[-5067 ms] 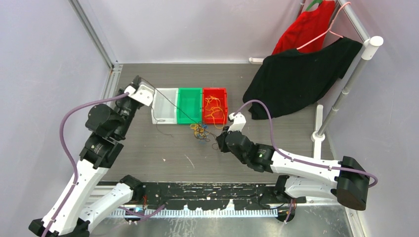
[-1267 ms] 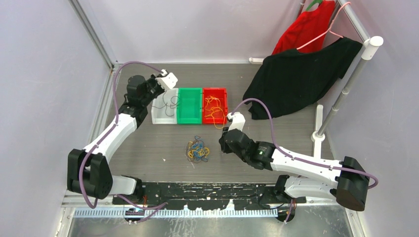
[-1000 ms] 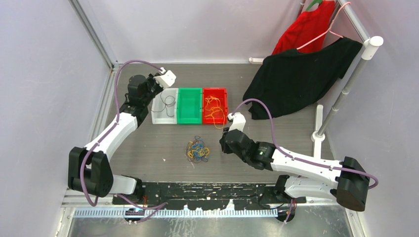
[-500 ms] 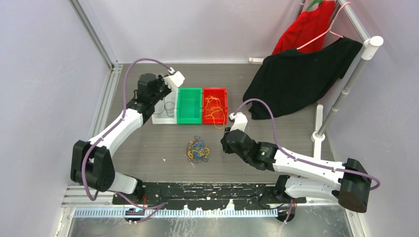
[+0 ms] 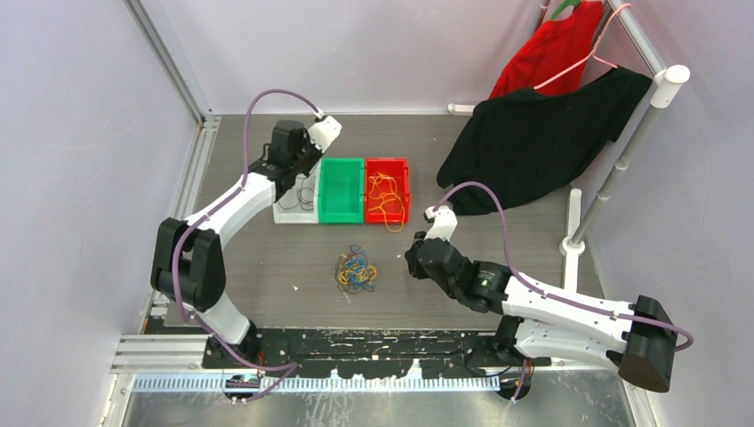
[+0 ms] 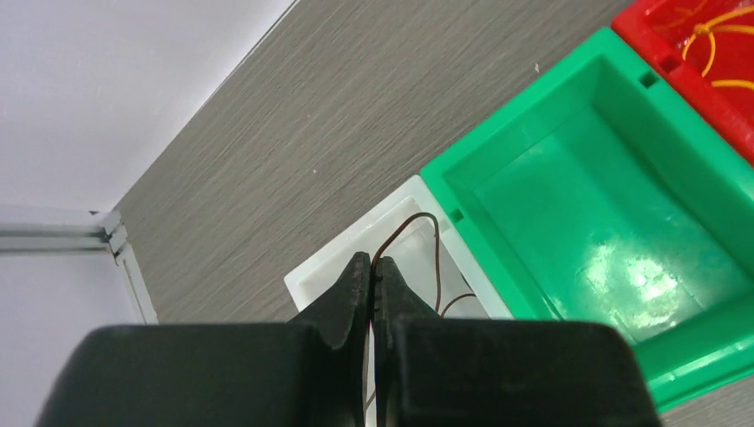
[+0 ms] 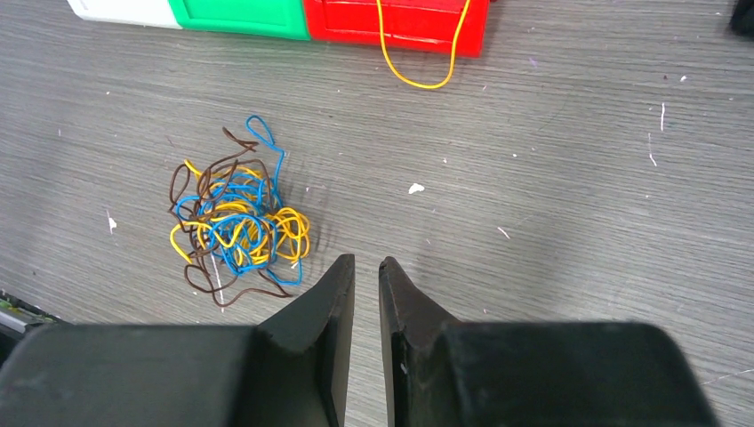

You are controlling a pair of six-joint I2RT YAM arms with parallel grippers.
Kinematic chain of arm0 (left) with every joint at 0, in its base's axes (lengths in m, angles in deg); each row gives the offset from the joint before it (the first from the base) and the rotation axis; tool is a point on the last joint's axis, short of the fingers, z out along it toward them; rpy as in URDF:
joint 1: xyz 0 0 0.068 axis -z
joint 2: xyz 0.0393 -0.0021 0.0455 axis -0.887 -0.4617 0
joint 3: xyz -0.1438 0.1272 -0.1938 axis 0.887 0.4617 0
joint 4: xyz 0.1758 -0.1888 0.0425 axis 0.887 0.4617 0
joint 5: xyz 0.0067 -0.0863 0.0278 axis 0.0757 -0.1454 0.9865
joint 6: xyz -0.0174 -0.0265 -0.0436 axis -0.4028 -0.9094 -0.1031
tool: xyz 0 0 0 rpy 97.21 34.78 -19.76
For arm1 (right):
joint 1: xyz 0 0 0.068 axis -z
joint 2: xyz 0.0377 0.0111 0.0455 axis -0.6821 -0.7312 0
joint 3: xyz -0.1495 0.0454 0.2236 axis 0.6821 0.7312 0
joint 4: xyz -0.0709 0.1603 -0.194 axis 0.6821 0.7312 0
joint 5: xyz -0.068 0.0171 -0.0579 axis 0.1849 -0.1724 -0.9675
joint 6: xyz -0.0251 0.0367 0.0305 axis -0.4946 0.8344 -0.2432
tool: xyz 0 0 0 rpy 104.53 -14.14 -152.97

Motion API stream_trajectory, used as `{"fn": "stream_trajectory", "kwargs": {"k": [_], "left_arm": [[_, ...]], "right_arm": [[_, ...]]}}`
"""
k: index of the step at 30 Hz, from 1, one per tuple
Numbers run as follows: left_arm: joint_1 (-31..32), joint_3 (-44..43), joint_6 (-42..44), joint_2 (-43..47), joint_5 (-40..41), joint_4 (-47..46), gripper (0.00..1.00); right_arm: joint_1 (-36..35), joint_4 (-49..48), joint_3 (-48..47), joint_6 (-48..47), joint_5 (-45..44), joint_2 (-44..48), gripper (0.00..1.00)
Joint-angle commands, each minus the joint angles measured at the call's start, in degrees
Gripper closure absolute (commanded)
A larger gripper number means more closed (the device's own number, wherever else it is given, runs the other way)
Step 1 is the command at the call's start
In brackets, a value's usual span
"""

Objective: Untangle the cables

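Left claw [image 5: 305,171] hangs over the far end of the white bin [image 5: 284,212], tips pointing at a slant. From the top view I cannot tell whether it is shut. Thin dark brown wire [image 5: 308,190] lies in that bin. White bin, green bin [image 5: 340,162] and red bin [image 5: 387,162] sit touching in a row, left of centre and toward the far edge of the surface. Orange-yellow wires [image 5: 384,197] fill the red bin, one loop spilling over its near wall. Tangle of wires [image 5: 356,269], blue, yellow and brown, lies on the surface between the bins and the near edge. Right claw [image 5: 416,264] is low, just right of the tangle and apart from it. Black garment [image 5: 533,142] and red garment [image 5: 551,53] hang at the far right corner.

Left wrist: left claw [image 6: 371,271] has its fingers pressed together, clamped on the dark brown wire [image 6: 418,220], which arcs out of the tips and drops into the white bin [image 6: 338,258]. Green bin [image 6: 516,98] beside it holds nothing visible. Red bin [image 6: 702,93] is at the corner of the view.

Right wrist: right claw [image 7: 366,262] has its fingers slightly apart with nothing between them, above bare surface. The tangle [image 7: 236,227] lies to the left of the tips, not touching. The yellow loop [image 7: 425,87] from the red bin [image 7: 396,27] rests on the surface.
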Motion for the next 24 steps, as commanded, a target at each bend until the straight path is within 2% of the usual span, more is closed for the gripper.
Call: {"fn": "stream_trajectory", "kwargs": {"k": [1, 5, 11, 15, 20, 24], "left_arm": [[-1.7, -3.0, -6.5, 0.3, 1.6, 0.9, 1.0], [-3.5, -1.1, -4.2, -1.0, 4.0, 0.4, 1.0], [-3.9, 3.5, 0.5, -2.5, 4.1, -5.3, 1.0], [-2.8, 2.2, 2.4, -4.6, 3.5, -6.3, 1.0], [-2.4, -2.6, 3.4, -8.7, 1.4, 0.6, 1.0], [-2.3, -3.7, 4.5, -10.5, 1.5, -0.8, 0.99]], "right_arm": [[0.3, -1.0, -1.6, 0.5, -1.6, -0.8, 0.78], [0.3, -0.9, -2.3, 0.0, -1.4, -1.5, 0.78], [0.3, -0.7, -3.2, 0.0, -1.4, -1.5, 0.78], [0.4, -0.6, -4.4, -0.2, -0.7, -2.2, 0.77], [0.4, 0.3, -6.7, -1.1, -0.2, -3.9, 0.78], [0.4, -0.2, -6.8, -1.1, -0.6, -3.5, 0.78]]}}
